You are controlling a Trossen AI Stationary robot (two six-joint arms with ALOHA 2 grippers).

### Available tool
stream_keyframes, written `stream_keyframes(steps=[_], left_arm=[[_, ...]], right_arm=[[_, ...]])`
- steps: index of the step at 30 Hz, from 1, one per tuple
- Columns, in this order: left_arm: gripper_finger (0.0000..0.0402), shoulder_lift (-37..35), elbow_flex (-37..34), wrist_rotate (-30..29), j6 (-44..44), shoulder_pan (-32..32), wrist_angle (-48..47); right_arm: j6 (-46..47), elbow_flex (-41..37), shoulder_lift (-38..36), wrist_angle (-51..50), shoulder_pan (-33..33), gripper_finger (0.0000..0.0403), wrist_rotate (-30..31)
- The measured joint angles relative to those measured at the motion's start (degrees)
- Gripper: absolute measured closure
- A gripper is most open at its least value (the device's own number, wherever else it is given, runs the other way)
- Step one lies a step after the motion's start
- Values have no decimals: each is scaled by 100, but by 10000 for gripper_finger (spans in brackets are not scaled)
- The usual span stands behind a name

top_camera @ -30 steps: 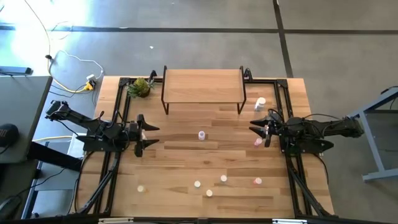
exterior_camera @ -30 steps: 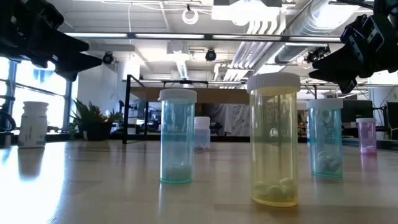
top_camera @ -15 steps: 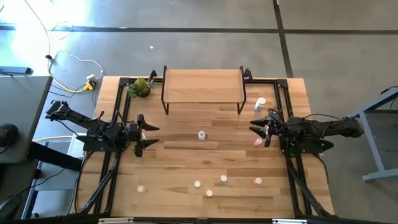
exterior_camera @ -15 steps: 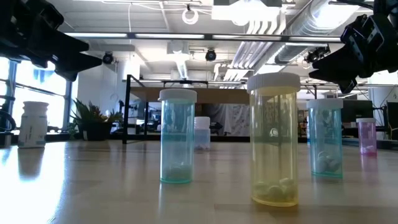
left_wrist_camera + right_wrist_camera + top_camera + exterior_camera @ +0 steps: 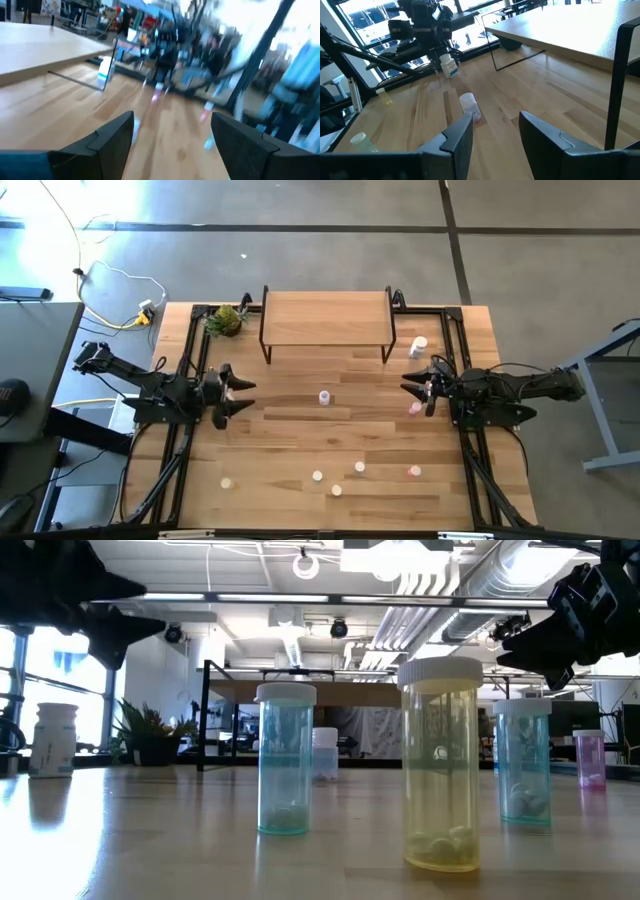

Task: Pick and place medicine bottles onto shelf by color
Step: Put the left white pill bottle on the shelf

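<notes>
The shelf (image 5: 327, 318), bare, stands on its black legs at the table's far middle. Small bottles stand upright on the tabletop. One pale blue-violet bottle (image 5: 324, 397) is in the middle and also shows in the right wrist view (image 5: 470, 106). A pink bottle (image 5: 415, 409) is beside my right gripper. A white bottle (image 5: 419, 345) is by the shelf's right leg. Several yellow, teal and pink ones (image 5: 440, 770) stand near the front edge. My left gripper (image 5: 246, 396) hovers open and empty at the left. My right gripper (image 5: 412, 388) hovers open and empty at the right.
A green plant (image 5: 226, 320) sits at the far left corner beside the shelf. A white bottle (image 5: 55, 740) stands at the left in the low view. Black frame rails (image 5: 190, 360) run along both table sides. Bare wood lies between the grippers and the shelf.
My left gripper has turned at the wrist and risen a little; its wrist picture is smeared by motion. It stays open and empty. My right gripper and the bottles have kept still.
</notes>
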Motion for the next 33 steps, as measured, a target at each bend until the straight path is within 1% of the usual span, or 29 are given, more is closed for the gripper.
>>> stream_keyframes(steps=[4, 6, 9, 13, 18, 21, 24, 26, 30, 33], left_arm=[[147, -1, 0, -370, -1026, 0, 450], [147, -1, 0, -551, -1351, 2, 562], [147, 0, 0, -915, -1445, 2, 560], [147, -1, 0, -1579, -1743, 2, 559], [147, 1, 12, -2197, -1940, 2, 546], [147, 1, 196, -2384, -1680, 2, 543], [147, 1, 535, -2350, -1039, 2, 486], [147, 1, 864, -2326, -553, 2, 252], [147, 1, 1632, -2361, 186, 2, -845], [147, 2, 2275, -2357, 178, 2, -2248]], right_arm=[[0, 1, 1, 1, -1, 251, 0], [0, 1, 1, 1, -2, 251, 0], [0, 1, 0, 1, -1, 251, 0], [0, 1, 0, 0, -1, 251, 0], [0, 1, 1, 1, 0, 251, 0], [0, 0, -1, 1, -2, 251, 0], [0, 0, -1, 0, -1, 251, 0], [0, 1, -1, 1, -1, 251, 0], [0, -1, -1, -1, -2, 251, 0], [0, 1, 0, 1, -1, 251, 0]])
